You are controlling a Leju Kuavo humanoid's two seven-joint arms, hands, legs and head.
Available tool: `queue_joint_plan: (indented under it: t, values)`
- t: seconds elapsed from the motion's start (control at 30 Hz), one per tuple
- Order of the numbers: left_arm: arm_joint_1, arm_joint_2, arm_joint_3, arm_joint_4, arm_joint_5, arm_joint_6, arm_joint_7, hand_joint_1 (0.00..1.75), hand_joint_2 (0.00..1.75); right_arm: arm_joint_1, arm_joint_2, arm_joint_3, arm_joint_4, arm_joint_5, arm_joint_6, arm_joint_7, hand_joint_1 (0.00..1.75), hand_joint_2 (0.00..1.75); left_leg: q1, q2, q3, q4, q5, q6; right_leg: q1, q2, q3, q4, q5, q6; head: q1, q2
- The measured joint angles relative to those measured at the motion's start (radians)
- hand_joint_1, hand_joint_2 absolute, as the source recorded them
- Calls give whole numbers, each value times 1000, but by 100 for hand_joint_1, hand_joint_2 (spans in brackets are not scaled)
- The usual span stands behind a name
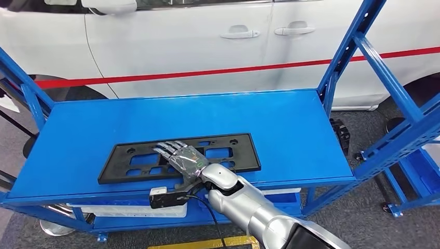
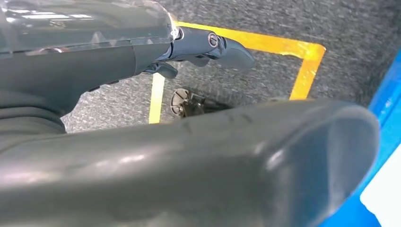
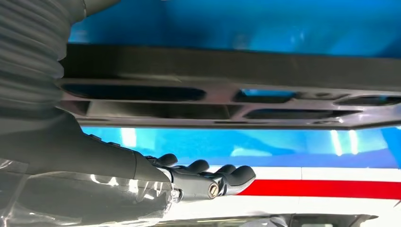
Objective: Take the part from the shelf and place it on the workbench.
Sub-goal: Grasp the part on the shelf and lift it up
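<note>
Head view: right hand (image 1: 186, 161) hangs flat over the black part (image 1: 129, 161) lying on the blue shelf (image 1: 290, 124), fingers spread, gripping nothing (contact's hard to judge). Still the pickup step, I'd say; next it needs to curl around an edge and lift.

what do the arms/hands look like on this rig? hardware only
Right arm: glossy silver shell with a black section near the elbow. A black and white box sits at the wrist, with a black cable. Right hand: grey, dark fingers, under clear plastic film. Left hand: grey thumb, dark metallic fingers, same film.
</note>
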Motion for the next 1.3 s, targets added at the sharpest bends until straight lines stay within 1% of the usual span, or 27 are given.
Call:
queue_joint_plan:
  t: [0.07, 0.13, 0.17, 0.2, 0.27, 0.3, 0.33, 0.37, 0.43, 0.47, 0.5, 0.57, 0.63, 0.7, 0.73, 0.77, 0.8, 0.83, 0.87, 0.93, 0.97, 1.0, 1.13, 1.17, 1.2, 1.27, 1.3]
  values:
    - [0, 0, 2, 0, -6, -2, -1, 0, 0, 0, -2, -16, 3, 10, -5, 2, 0, 175, -3, -3, 0, -3, -2, 18, 1, 0, -2, 1, 0, 9, 1, 0]
    - [1, 0, 4, 0, -12, -4, -2, 0, 0, -1, -5, -32, 4, 19, -12, 4, 0, 175, -3, -3, 1, -7, 1, 33, -4, 0, -8, 20, -15, 19, 1, 0]
    - [0, 0, 4, 0, -14, -4, -2, 0, 0, -2, -6, -39, 5, 25, -16, 7, 0, 175, -4, -2, 1, -8, 2, 40, -6, 0, -23, 54, -36, 23, 1, 0]
    - [0, 1, 5, 0, -16, -5, -3, 0, 0, -2, -8, -44, 5, 32, -21, 11, 0, 175, -4, -2, 1, -9, 3, 45, -8, 0, -49, 109, -67, 26, 1, 0]
    - [-1, 1, 6, 0, -19, -5, -4, 0, 0, -1, -13, -51, 9, 45, -29, 20, 0, 175, -8, -2, 0, -9, 2, 51, -7, 0, -116, 245, -124, 28, 1, 0]
    - [-1, 2, 6, 0, -20, -6, -4, 0, 0, 0, -15, -53, 11, 50, -30, 22, 0, 175, -10, -3, 1, -9, 2, 52, -7, 0, -138, 287, -133, 27, 1, 0]
    - [-1, 2, 6, 0, -20, -6, -4, 0, 0, 1, -17, -54, 13, 53, -32, 23, 0, 175, -12, -3, 1, -9, 1, 52, -7, 0, -142, 292, -122, 24, 1, 0]
    - [-1, 2, 7, 0, -20, -7, -4, 0, 0, 1, -18, -55, 14, 55, -33, 24, 0, 175, -14, -4, 3, -8, 1, 52, -5, 0, -127, 256, -94, 19, 1, 0]
    - [-1, 1, 7, 0, -20, -7, -4, 0, 0, -1, -18, -58, 14, 59, -37, 29, 0, 175, -19, -6, 5, -8, 0, 51, 2, 1, -60, 119, -28, 1, 1, 0]
    - [-1, 0, 7, 0, -21, -8, -5, 0, 0, -2, -18, -59, 14, 67, -41, 35, 0, 175, -21, -7, 5, -8, -1, 49, 6, 0, -32, 59, -7, -5, 1, 0]
    - [-1, -1, 8, 0, -22, -8, -6, 0, 0, -3, -18, -60, 15, 79, -46, 43, 0, 175, -22, -7, 4, -7, -1, 46, 10, -1, -16, 23, 2, -9, 0, 0]
    - [-2, -2, 10, 0, -24, -8, -7, 0, 0, -4, -18, -60, 17, 118, -57, 71, 0, 175, -20, -6, 4, -10, -1, 35, 12, -2, -11, 5, 4, -10, 1, 0]
    - [-2, 0, 15, 0, -28, -8, -10, 0, 0, -4, -18, -60, 20, 166, -67, 106, 0, 175, -19, -4, 3, -5, -9, 24, 7, -2, -5, -8, 11, -14, 0, 0]
    - [-2, 2, 20, 0, -33, -8, -11, 0, 0, -5, -18, -59, 24, 212, -72, 140, 3, 175, -18, -3, -27, 65, -54, 15, 0, -4, 2, -19, 16, -19, -1, 0]
    - [-2, 2, 22, 0, -34, -8, -11, 0, 0, -5, -18, -58, 27, 233, -70, 159, 38, 175, -16, -3, -55, 128, -86, 10, 1, -4, 3, -20, 16, -21, -1, 0]
    - [-1, 2, 23, 0, -35, -8, -11, 0, 0, -5, -18, -56, 29, 252, -65, 180, 82, 175, -15, -3, -87, 197, -115, 6, 1, -5, 3, -20, 16, -22, -2, 0]
    - [0, 2, 25, 0, -36, -9, -11, 0, 0, -5, -18, -54, 33, 270, -58, 203, 125, 175, -14, -3, -111, 247, -130, 3, 1, -5, 3, -20, 16, -23, -1, 0]
    - [0, 2, 27, 0, -37, -10, -11, 0, 0, -5, -18, -52, 36, 287, -49, 226, 165, 175, -12, -3, -119, 264, -125, 0, 1, -5, 4, -19, 15, -22, -1, 0]
    - [1, 3, 30, 0, -38, -11, -11, 0, 0, -6, -18, -51, 38, 300, -43, 245, 175, 175, -10, -3, -108, 239, -101, -3, 0, -5, 5, -18, 15, -21, -1, 0]
    - [0, 5, 34, 0, -41, -12, -11, 0, 0, -8, -18, -50, 43, 317, -38, 267, 175, 175, -5, 0, -43, 106, -36, -6, -1, -4, 6, -13, 11, -15, -1, 0]
    - [-1, 5, 36, 0, -41, -12, -11, 0, 0, -9, -18, -50, 45, 323, -38, 272, 175, 175, -5, 0, -13, 44, -15, -2, 0, -3, 5, -9, 8, -11, -1, 0]
    - [-2, 6, 37, 0, -41, -12, -11, 0, 0, -9, -18, -50, 48, 326, -39, 275, 175, 175, -6, -1, 6, 6, -7, 4, 1, -2, 4, -5, 7, -5, 0, 0]
    - [-2, 6, 45, 0, -41, -13, -11, 0, 0, -11, -20, -50, 55, 329, -43, 282, 175, 175, -9, -3, 14, -14, -2, 36, 1, 0, 0, 3, 1, 17, 2, 0]
    - [-2, 6, 47, 0, -41, -13, -11, 0, 0, -11, -20, -50, 55, 329, -43, 282, 175, 175, -9, -2, 15, -16, 1, 42, 0, 1, -9, 25, -15, 23, 2, 0]
    - [-3, 6, 48, 0, -41, -13, -11, 0, 0, -10, -21, -50, 57, 329, -42, 282, 175, 175, -7, -1, 14, -18, 4, 48, -2, 1, -29, 68, -43, 27, 2, 0]
    - [-3, 6, 49, 0, -41, -13, -12, 0, 0, -5, -23, -49, 60, 329, -43, 282, 175, 175, -9, -1, 10, -18, 5, 54, -2, 1, -90, 201, -111, 31, 2, 0]
    - [-3, 6, 50, 0, -41, -13, -12, 0, 0, -3, -24, -49, 62, 328, -45, 282, 175, 175, -10, -1, 9, -17, 5, 55, -2, 1, -118, 259, -132, 32, 2, 0]
